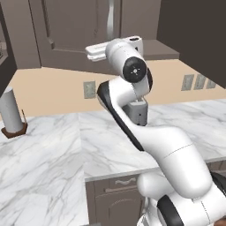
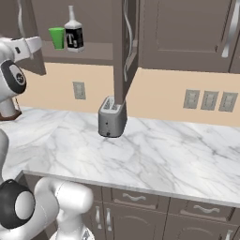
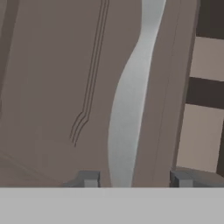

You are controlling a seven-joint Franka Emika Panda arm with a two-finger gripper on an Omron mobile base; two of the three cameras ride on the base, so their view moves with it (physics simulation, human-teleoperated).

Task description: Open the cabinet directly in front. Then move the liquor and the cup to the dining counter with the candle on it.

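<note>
- The end effector (image 3: 134,179) stands part-open, its two tips either side of the curved silver handle (image 3: 131,100) of the cabinet door (image 3: 57,87); nothing is gripped.
- The door fills the space straight ahead of it, blocking the way in.
- To its right the cabinet (image 2: 187,33) has one door swung open; the cup (image 2: 57,37) and the liquor (image 2: 74,33) stand side by side on the shelf.
- Below on the desk (image 2: 154,154) sit a toaster (image 2: 112,117) and, to the left, a paper towel roll (image 1: 11,110).
</note>
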